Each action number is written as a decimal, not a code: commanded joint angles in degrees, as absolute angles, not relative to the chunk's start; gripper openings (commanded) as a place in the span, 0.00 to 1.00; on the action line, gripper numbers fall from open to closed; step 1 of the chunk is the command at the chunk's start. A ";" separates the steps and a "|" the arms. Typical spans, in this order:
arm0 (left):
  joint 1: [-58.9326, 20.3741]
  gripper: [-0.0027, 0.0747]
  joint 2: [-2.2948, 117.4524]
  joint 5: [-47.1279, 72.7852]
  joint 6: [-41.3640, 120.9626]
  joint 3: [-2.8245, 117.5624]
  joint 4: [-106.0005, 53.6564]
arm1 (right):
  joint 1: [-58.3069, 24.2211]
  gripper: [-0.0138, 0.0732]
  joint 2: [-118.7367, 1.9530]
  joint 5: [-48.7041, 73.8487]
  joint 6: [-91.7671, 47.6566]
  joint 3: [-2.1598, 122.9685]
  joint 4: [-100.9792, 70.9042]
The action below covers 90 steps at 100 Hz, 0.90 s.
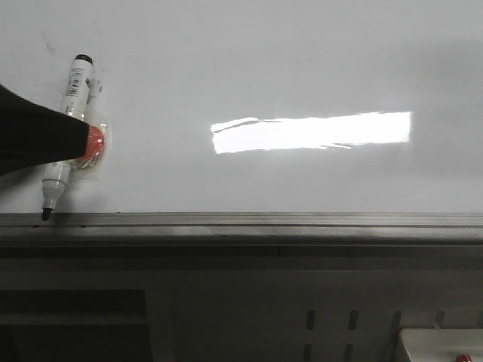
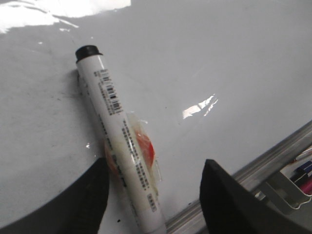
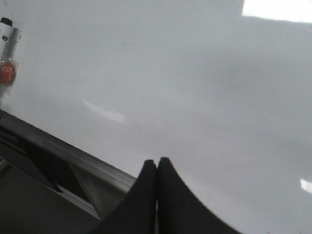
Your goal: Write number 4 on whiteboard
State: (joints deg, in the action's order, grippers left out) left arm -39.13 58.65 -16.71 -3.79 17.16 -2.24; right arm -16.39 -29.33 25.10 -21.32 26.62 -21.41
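Left hand (image 1: 84, 143) open around marker (image 1: 68, 128) mid-barrel, long axis near vertical, tip down by rail (image 1: 241, 220); whiteboard (image 1: 264, 60) bare, no number 4 yet; blank area lies rightward; right hand (image 3: 157, 165) pressed together, empty.

A bright rectangular light reflection (image 1: 312, 132) glares across a glossy white surface, with smaller glints scattered nearby. Below it runs a grey metal rail (image 1: 241, 220), and beneath the rail stands a dark cabinet (image 1: 226, 302) in deep shadow, its front panel pierced by short vertical slots (image 1: 352, 320). At the lower right corner sits the edge of a pale tray-like object (image 1: 441, 345) bearing a small red spot. The lighting is dim and grey overall.
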 commanded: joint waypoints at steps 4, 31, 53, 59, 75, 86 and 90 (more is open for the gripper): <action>-39.63 0.53 62.17 -20.17 -4.36 19.70 -6.16 | -18.36 0.08 -30.70 21.55 -22.13 29.80 -21.31; -39.63 0.01 64.32 -17.36 -3.92 19.70 -8.68 | -22.21 0.08 -32.16 22.46 -22.24 30.24 -21.31; -39.86 0.01 63.09 -19.76 -3.97 19.70 3.23 | -29.80 0.09 -39.91 25.24 -22.24 34.11 -21.31; -39.86 0.01 62.07 -20.67 -3.97 19.70 10.34 | -33.60 0.09 -43.19 25.10 -22.65 36.08 -21.31; -39.86 0.01 59.55 -24.40 -3.97 19.70 24.90 | -43.96 0.40 -50.37 22.74 -24.67 42.86 -21.31; -39.86 0.01 59.38 -29.25 -3.97 19.50 33.04 | -47.30 0.65 -54.30 22.07 -24.67 47.46 -21.31; -39.86 0.01 59.51 -31.83 -3.97 19.50 34.47 | -47.76 0.68 -55.76 22.19 -24.67 48.93 -21.31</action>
